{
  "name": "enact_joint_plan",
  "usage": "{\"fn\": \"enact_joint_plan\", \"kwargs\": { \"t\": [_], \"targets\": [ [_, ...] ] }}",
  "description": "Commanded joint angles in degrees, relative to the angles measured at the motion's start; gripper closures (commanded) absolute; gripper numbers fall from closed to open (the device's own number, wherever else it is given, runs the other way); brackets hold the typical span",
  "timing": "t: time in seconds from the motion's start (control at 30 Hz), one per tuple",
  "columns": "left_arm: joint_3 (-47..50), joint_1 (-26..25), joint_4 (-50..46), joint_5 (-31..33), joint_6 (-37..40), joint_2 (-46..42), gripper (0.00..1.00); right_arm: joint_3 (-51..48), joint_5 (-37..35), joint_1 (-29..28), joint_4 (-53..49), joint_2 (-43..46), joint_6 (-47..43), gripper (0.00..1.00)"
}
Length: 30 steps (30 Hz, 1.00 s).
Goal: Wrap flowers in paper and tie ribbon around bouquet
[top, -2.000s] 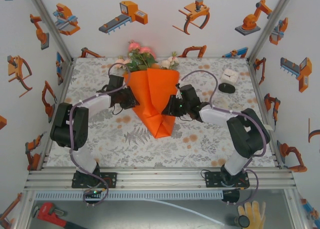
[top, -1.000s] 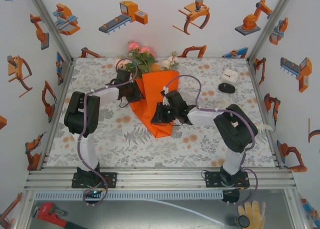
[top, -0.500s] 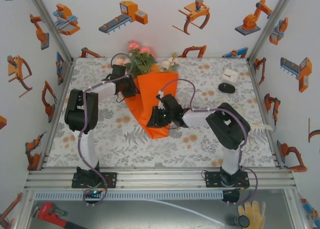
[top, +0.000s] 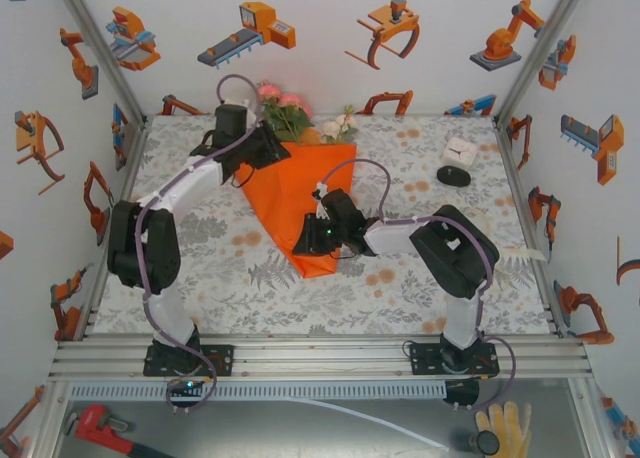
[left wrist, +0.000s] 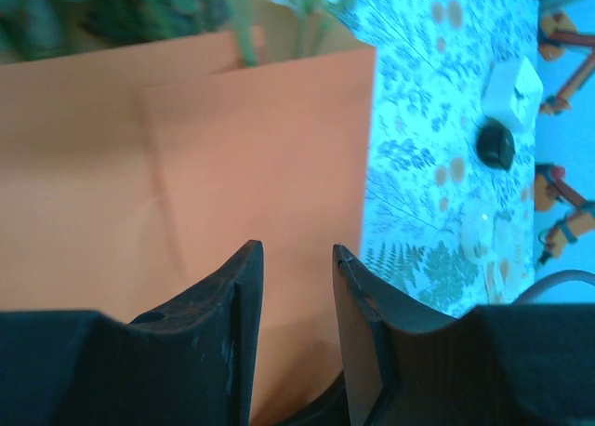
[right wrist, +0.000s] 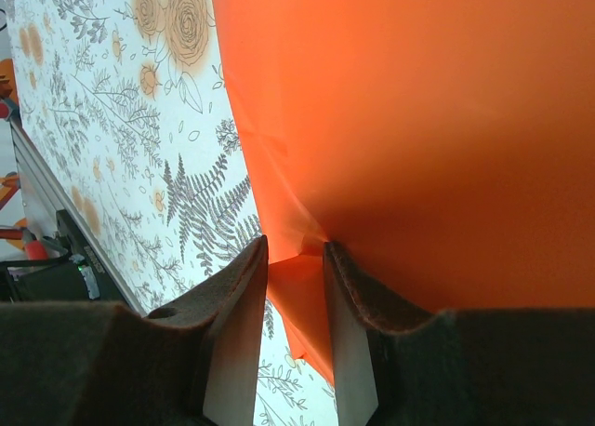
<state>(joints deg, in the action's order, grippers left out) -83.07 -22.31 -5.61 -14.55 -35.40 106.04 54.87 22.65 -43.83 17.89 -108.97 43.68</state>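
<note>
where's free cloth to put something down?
Free: near strip between the paper cone's tip and the front rail; patch right of the right claw, below the black disc. Crowded: far middle, around the flowers and left claw.

Cloth right of paper lies bare; black puck far right.

The stems of the flowers are hidden inside the folded paper, and in the left wrist view the leaves are a dark green blur cut off by the top edge. The right gripper has the paper's edge between its fingers, but whether they truly pinch it cannot be told. The small white object and black disc on the cloth are too small to identify.
</note>
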Motion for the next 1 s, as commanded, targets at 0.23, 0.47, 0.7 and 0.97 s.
{"fn": "enact_joint_plan", "kwargs": {
  "t": [0.23, 0.47, 0.7, 0.97],
  "targets": [
    [-9.55, -6.68, -1.28, -2.56, 1.03, 18.75, 0.62, -0.56, -0.09, -0.97, -2.07, -1.00, 0.15, 0.67],
    [-9.40, -6.06, -0.13, -3.67, 3.83, 22.54, 0.62, -0.20, 1.31, -1.11, -7.07, 6.69, 1.82, 0.67],
    [-7.90, -5.97, 1.81, -5.74, 4.18, 21.54, 0.62, -3.97, -2.43, -0.60, -9.63, 15.09, 1.14, 0.65],
    [-9.77, -5.72, 1.09, -5.60, 4.57, 21.84, 0.62, -11.17, 0.77, -0.41, -5.79, 10.13, 1.71, 0.66]
  ]
}}
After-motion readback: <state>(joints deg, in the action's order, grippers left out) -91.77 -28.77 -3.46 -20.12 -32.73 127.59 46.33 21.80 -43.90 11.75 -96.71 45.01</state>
